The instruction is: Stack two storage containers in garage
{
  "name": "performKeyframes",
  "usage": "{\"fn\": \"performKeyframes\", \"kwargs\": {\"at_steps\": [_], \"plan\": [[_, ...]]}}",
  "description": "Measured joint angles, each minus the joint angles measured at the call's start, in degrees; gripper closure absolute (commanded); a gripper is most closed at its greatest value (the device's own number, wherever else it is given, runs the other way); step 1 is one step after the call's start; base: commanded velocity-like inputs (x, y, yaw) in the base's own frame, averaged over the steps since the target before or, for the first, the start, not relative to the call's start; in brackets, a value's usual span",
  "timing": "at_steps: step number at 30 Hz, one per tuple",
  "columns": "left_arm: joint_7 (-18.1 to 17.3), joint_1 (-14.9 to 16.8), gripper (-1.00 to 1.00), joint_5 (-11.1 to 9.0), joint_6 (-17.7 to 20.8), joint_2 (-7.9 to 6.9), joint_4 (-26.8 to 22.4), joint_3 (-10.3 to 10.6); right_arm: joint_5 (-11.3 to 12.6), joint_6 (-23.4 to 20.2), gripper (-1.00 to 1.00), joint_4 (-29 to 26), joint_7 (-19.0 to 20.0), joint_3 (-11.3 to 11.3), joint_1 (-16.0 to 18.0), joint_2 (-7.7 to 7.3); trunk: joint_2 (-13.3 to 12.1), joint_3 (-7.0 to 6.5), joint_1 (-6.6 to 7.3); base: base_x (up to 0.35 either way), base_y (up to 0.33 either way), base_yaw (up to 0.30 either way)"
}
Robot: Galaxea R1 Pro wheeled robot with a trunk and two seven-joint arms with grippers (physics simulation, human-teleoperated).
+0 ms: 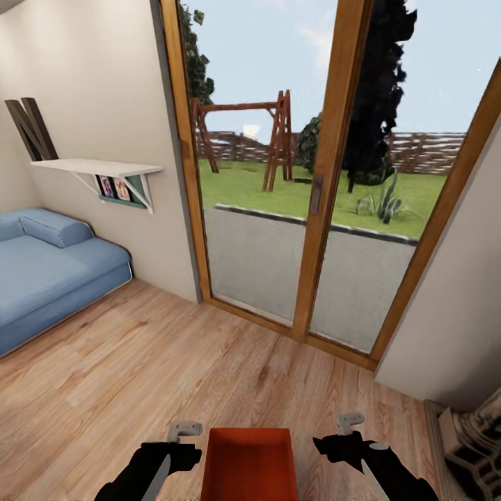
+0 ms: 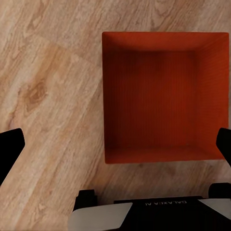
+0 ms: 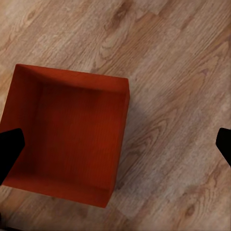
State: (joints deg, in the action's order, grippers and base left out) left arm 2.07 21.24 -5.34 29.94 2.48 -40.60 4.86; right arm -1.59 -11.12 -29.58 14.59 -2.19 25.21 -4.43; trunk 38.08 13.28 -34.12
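Observation:
One orange-red open-top storage container (image 1: 249, 463) sits low between my two arms over the light wood plank floor (image 1: 174, 362) of the living room. It is empty inside (image 2: 163, 96) (image 3: 67, 139). My left gripper (image 1: 184, 430) hangs just beside its left wall, and the right gripper (image 1: 350, 422) a little off its right wall. In both wrist views the gripper (image 2: 117, 147) (image 3: 117, 147) stands open, its dark fingertips (image 2: 9, 149) (image 3: 9, 149) far apart and holding nothing. The garage and its concrete floor are out of view.
A blue sofa (image 1: 49, 278) stands at the left under a white wall shelf (image 1: 97, 167). A wood-framed glass sliding door (image 1: 306, 209) to a garden lies straight ahead. A wall (image 1: 452, 313) and a grey stone-like fixture (image 1: 473, 445) close off the right.

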Motion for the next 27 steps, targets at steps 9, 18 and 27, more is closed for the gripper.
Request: {"fn": "performKeyframes", "kwargs": {"at_steps": [9, 18, 27], "plan": [[0.00, 0.00, -1.00, 0.00, 0.07, 0.00, 0.00, 0.04, 0.00, 0.00, -1.00, 0.00, 0.00, 0.00, 0.00, 0.01, 2.80, 2.09, -1.53, 0.000, 0.000, 0.000], [0.07, 0.00, -1.00, 0.07, 0.09, 0.00, 0.00, 0.04, 0.00, 0.00, -1.00, 0.00, 0.00, 0.00, 0.00, 0.02, 6.42, 4.55, -3.51, 0.000, 0.000, 0.000], [0.08, 0.00, -1.00, 0.05, 0.09, 0.07, 0.00, 0.04, 0.00, 0.00, -1.00, 0.13, 0.00, 0.00, 0.00, 0.00, 10.03, 7.00, -5.49, 0.000, 0.000, 0.000]]}}
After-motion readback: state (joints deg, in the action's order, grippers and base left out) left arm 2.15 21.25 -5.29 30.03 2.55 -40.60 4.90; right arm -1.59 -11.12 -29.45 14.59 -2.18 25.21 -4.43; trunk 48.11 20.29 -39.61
